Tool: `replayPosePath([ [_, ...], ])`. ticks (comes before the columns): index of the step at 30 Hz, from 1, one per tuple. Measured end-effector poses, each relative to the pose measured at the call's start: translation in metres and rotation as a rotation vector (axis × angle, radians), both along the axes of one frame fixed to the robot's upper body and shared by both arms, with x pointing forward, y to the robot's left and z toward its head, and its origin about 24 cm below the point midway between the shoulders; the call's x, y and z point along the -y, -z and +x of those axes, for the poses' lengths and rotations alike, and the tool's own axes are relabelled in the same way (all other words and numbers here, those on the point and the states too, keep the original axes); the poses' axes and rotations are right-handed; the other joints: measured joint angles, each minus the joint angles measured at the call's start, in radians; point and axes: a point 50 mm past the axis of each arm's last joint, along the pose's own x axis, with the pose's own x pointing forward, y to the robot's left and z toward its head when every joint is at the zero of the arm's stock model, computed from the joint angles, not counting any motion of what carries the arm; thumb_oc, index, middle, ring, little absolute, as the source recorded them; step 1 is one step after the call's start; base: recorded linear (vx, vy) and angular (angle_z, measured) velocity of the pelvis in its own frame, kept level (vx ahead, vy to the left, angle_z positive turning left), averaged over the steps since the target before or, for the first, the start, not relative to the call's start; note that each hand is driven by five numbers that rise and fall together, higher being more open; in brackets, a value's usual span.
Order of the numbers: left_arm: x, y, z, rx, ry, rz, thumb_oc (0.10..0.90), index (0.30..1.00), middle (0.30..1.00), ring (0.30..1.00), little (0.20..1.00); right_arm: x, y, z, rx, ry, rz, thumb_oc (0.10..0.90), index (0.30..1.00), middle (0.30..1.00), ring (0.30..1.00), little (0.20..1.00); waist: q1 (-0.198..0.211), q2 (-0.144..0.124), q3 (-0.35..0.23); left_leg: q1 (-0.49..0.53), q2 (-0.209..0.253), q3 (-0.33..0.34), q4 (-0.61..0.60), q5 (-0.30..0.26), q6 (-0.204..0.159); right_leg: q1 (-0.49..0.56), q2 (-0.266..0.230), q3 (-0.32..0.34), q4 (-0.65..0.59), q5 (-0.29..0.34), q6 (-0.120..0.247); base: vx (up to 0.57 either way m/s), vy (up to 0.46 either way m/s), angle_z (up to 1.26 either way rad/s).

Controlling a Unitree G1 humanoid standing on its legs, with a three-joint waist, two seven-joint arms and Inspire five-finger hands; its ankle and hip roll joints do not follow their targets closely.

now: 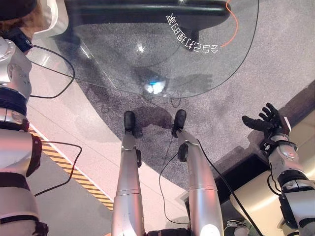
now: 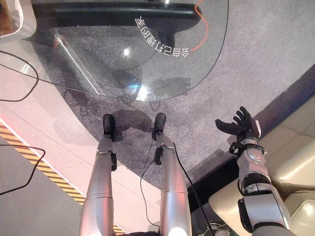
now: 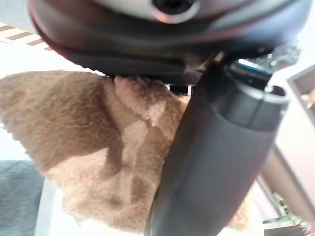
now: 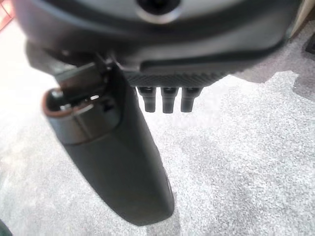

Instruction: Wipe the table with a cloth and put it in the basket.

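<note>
A fuzzy brown cloth (image 3: 93,147) hangs from my left hand (image 3: 216,162), whose thumb crosses in front of it and presses it against the palm. In the left eye view the hand (image 1: 15,7) is a dark shape at the top left corner, with a bit of the brown cloth (image 1: 33,20) below it and a white curved object (image 1: 56,14) beside it. The glass table (image 1: 197,59) lies ahead of me. My right hand (image 1: 266,123) is held out at the right, over grey carpet, open and holding nothing; the right wrist view shows its thumb (image 4: 123,162) straight.
A black bar (image 1: 147,10) and an orange cable (image 1: 235,24) show through the glass. Yellow-black striped tape (image 1: 74,172) runs across the floor at the left. Beige furniture (image 2: 295,162) stands close to my right arm.
</note>
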Motion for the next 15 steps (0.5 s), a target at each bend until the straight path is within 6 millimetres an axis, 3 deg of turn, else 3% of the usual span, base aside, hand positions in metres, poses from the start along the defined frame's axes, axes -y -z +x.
replayPosePath([
  [15, -0.0001, 0.0058, 0.0052, -0.138, 0.049, -0.024, 0.100, 0.300, 0.300, 0.300, 0.200, -0.0001, -0.0001, 0.0001, -0.002, -0.002, -0.003, 0.800, 0.900, 0.900, 0.900, 0.900, 0.001, 0.001, 0.000, 0.002, -0.003, 0.004, -0.007, 0.000, 0.000, -0.003, -0.002, 0.004, 0.000, -0.002, 0.001, 0.00, 0.000, 0.00],
])
